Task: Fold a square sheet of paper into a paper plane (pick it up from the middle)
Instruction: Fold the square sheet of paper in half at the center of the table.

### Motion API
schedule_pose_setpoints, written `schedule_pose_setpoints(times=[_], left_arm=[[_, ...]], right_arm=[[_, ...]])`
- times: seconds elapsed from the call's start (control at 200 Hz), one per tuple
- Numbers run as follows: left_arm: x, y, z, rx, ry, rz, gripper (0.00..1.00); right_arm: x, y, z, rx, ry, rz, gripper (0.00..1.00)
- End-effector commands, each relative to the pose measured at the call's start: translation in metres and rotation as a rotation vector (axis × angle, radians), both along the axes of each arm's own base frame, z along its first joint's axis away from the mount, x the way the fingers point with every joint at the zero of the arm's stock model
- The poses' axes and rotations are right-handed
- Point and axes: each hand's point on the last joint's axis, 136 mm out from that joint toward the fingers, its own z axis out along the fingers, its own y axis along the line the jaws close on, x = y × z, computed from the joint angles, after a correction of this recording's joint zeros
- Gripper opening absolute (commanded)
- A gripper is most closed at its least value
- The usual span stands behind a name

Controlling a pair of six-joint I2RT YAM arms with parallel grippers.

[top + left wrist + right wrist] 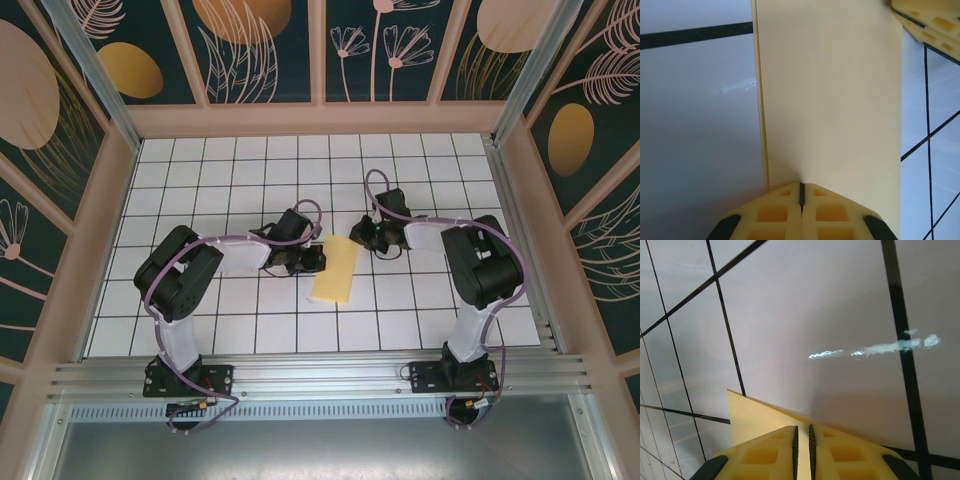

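Observation:
The square sheet of paper (336,275) is yellow and folded in half into a long rectangle, lying mid-table between the two arms. In the left wrist view the paper (830,90) stretches away from my left gripper (801,186). Its jaws are shut, pinching the near edge, and two layers show along the left side. My left gripper (316,260) meets the sheet's left edge. My right gripper (357,240) is at the sheet's upper right corner. Its pads are nearly together with the paper (755,415) between them at the right gripper (801,427). The right fingers (930,22) show past the sheet's far corner.
The white grid table (240,180) is walled by a patterned enclosure (320,50), with a metal rail (320,375) along the near edge. Both arm bases (185,380) stand at that rail. A faint smear (875,347) marks one tile.

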Motion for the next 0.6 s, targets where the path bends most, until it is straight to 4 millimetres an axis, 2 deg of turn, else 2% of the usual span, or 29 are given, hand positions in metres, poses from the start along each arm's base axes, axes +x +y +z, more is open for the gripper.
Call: schedule_pose_setpoints(times=[0.0,0.18,0.335,0.45,0.595], left_arm=[[-0.032,0.045,-0.056,0.226,0.123,0.022,0.02],[-0.032,0.044,-0.056,0.228,0.124,0.021,0.02],[-0.032,0.045,-0.056,0.227,0.125,0.022,0.02],[-0.032,0.045,-0.055,0.228,0.122,0.022,0.02],[-0.032,0.045,-0.055,0.228,0.122,0.021,0.02]], right_arm=[[0.007,-0.007,0.009,-0.033,-0.024,-0.002,0.18],[0.0,-0.011,-0.017,-0.045,0.028,-0.014,0.18],[-0.015,-0.018,-0.041,-0.064,0.086,-0.034,0.18],[-0.015,-0.018,-0.036,-0.056,0.078,-0.034,0.18],[-0.002,-0.011,-0.006,-0.033,0.025,-0.015,0.18]])
